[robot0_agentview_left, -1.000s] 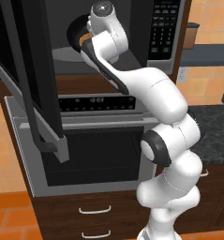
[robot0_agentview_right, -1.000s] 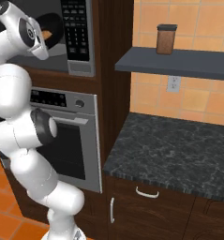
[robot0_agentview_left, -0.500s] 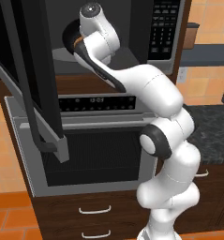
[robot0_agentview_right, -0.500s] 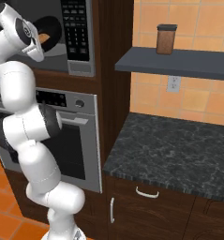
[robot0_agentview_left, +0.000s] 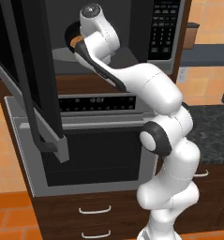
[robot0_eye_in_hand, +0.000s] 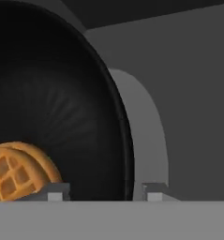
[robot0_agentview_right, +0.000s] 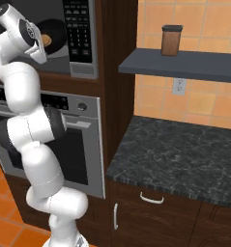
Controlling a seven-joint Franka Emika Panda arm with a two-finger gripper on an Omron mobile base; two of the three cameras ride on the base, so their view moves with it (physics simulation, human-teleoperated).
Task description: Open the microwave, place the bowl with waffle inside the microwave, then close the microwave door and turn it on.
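Fingertips [robot0_eye_in_hand: 57, 191] stand apart at the bottom of the hand view, one on each side of the bowl [robot0_eye_in_hand: 62, 122] rim; whether they still pinch that rim or have let go cannot be told from the pictures. Going left to right in the left base view: the door [robot0_agentview_left: 24, 79] hangs swung wide open at the left with its long black handle [robot0_agentview_left: 26, 93] toward the camera; next comes the open cavity of the microwave [robot0_agentview_left: 132, 28], where the bowl is tipped up steeply above the pale turntable [robot0_eye_in_hand: 144, 140] with the waffle [robot0_eye_in_hand: 17, 171] lying low in it; then the gripper [robot0_eye_in_hand: 104, 192], reaching into the cavity at the bowl's edge; and at the far right the keypad [robot0_agentview_left: 162, 28]. The bowl is inside but still steeply tilted, and the step in hand is probably the release. To do it well, the fingers should part fully before the hand moves, and the hand should draw straight back out along the way it points, without lifting or dragging the rim, so the bowl comes to rest centred on the turntable and the waffle stays put. The wrist should clear the cavity's top edge and the open door before swinging round to the door's handle.
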